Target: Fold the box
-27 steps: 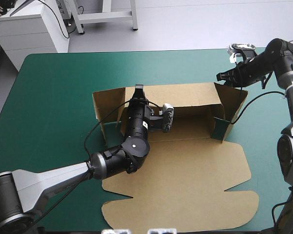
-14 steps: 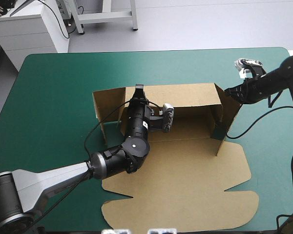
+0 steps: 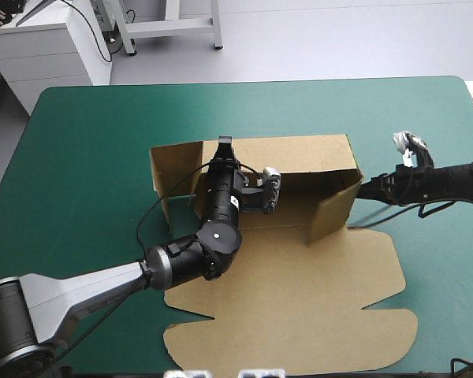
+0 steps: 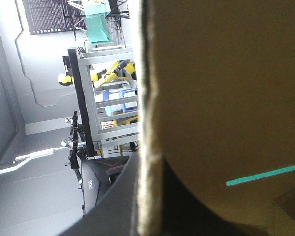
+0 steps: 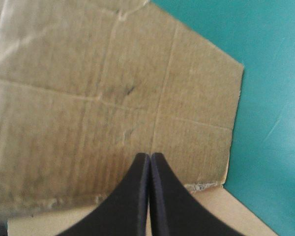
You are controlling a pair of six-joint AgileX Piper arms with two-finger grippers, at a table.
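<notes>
Holding box (image 3: 299,268) mid-table on teal-green cover (image 3: 94,142) w/ left gripper (image 3: 224,143), prob. clamped on far wall's (image 3: 299,150) top edge (view poor). Pushing right end flap (image 3: 333,208) w/ right gripper (image 3: 363,191), fingers together; swung well inward vs. just before, so right wall nearly set.

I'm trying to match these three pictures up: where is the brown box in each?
High view: box mid-table, back wall raised.
Left wrist view: its board, edge-on, clamped in the left gripper.
Right wrist view: a flap ahead of the shut right gripper.
Shared landmark: teal-green cover.
</notes>
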